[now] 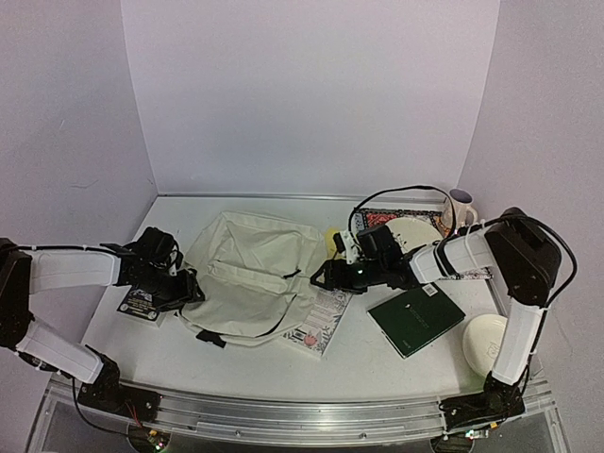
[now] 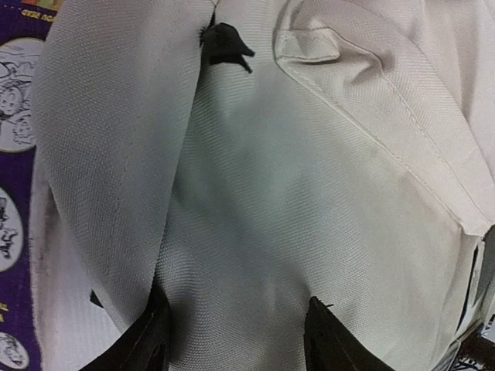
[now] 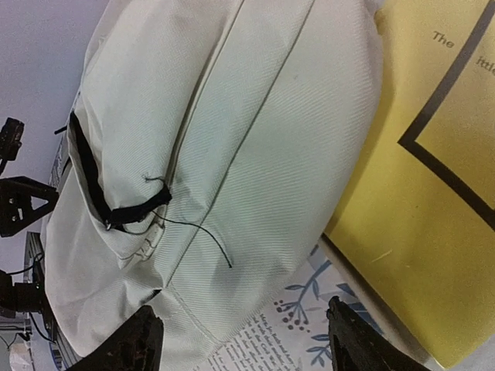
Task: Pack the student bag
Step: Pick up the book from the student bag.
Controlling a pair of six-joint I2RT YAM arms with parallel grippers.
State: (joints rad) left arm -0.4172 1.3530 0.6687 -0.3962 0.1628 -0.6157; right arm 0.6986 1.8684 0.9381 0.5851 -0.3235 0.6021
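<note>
student bag (image 1: 247, 274) laid flat on table (image 1: 377, 368), left of centre | left gripper (image 2: 236, 309) set at bag's left edge, jaws held apart, cream fabric seen between them | right gripper (image 3: 244, 313) set at bag's right edge, jaws held wide over bag hem and patterned booklet (image 3: 298, 325) | yellow book (image 3: 433, 193) seen just beside bag
</note>
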